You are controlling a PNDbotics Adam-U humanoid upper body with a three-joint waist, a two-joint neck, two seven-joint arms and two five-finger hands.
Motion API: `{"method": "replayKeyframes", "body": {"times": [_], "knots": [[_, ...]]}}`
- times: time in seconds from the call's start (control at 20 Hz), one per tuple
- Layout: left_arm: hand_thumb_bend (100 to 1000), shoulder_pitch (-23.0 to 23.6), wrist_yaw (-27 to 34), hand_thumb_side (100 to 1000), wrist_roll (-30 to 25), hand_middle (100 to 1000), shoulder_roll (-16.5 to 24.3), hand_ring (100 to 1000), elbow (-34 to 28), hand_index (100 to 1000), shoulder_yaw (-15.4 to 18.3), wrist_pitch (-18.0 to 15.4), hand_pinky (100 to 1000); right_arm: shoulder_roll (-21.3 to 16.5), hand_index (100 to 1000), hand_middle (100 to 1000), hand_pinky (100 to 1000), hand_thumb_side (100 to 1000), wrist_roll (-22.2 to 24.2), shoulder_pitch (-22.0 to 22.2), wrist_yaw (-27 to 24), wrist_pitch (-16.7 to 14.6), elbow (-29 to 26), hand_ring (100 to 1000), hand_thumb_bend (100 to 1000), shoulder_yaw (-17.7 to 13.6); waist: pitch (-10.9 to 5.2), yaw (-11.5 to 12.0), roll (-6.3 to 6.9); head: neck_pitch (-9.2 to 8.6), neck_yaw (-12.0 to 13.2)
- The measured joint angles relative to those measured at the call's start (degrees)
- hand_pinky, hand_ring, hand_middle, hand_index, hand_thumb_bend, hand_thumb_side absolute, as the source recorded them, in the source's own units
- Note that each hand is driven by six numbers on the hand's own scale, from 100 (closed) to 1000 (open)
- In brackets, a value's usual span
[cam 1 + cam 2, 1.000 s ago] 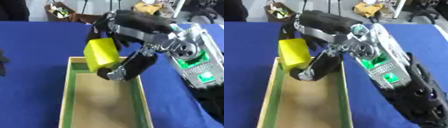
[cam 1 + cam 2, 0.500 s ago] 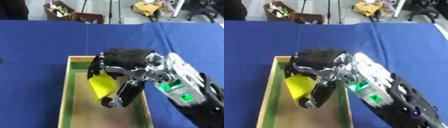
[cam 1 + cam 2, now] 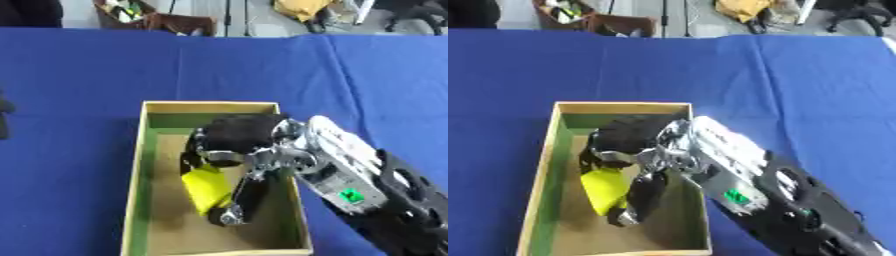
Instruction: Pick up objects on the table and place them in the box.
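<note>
A yellow block (image 3: pixel 207 188) sits low inside the wooden box (image 3: pixel 138 150), close to its floor. My right hand (image 3: pixel 234 145) reaches down into the box from the right and is shut on the block, fingers on its far side and the thumb (image 3: pixel 242 200) curled along its near side. Whether the block touches the box floor cannot be told. My left hand (image 3: pixel 4 117) shows only as a dark sliver at the left edge of the left eye view.
The box has green inner walls (image 3: pixel 551 170) and lies on a blue tablecloth (image 3: pixel 87 70). Beyond the table's far edge stand a brown bag (image 3: pixel 153 20) and other clutter (image 3: pixel 745 9).
My right hand has carried the yellow block from above the box's far end down and nearer, deep into the box. The camera has tilted, so the whole picture has shifted.
</note>
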Motion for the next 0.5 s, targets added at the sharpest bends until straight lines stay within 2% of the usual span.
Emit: {"method": "replayKeyframes", "body": {"times": [0.05,0.15,0.2,0.25,0.4,0.5], "knots": [[100,-0.02,0.00,701,-0.05,494,0.00,453,0.00,620,0.00,-0.02,227,0.12,748,649,658,159,0.06,0.00,-0.36,-1.17,0.89,723,100,0.20,0.00,-0.02,0.06,0.07,0.15],[100,-0.04,0.01,700,-0.16,494,0.00,453,0.00,620,0.00,-0.04,227,0.26,852,760,724,232,0.12,-0.01,-0.78,-3.57,2.20,792,422,0.39,0.00,-0.05,0.18,0.13,0.38],[100,-0.04,0.02,700,-0.20,495,0.00,453,0.00,620,-0.01,-0.06,227,0.26,887,795,746,217,0.15,-0.02,-0.84,-4.70,2.65,814,586,0.39,0.00,-0.09,0.22,0.17,0.44],[100,-0.04,0.02,701,-0.26,495,0.00,454,0.00,620,-0.01,-0.09,227,0.26,919,826,767,243,0.14,-0.04,-0.83,-5.68,2.96,835,703,0.36,0.00,-0.14,0.23,0.25,0.50],[100,-0.04,0.08,700,-0.36,495,-0.01,454,0.00,620,-0.01,-0.04,227,0.25,956,869,808,397,0.18,-0.37,0.57,-7.74,3.21,869,812,-0.26,-0.01,-0.46,0.24,0.29,0.62],[100,-0.04,0.11,699,-0.42,495,-0.01,454,0.00,620,-0.02,0.01,227,0.23,967,887,823,438,0.16,-0.83,2.49,-8.51,2.54,879,838,-1.41,-0.04,-0.52,0.28,0.29,0.65]]}}
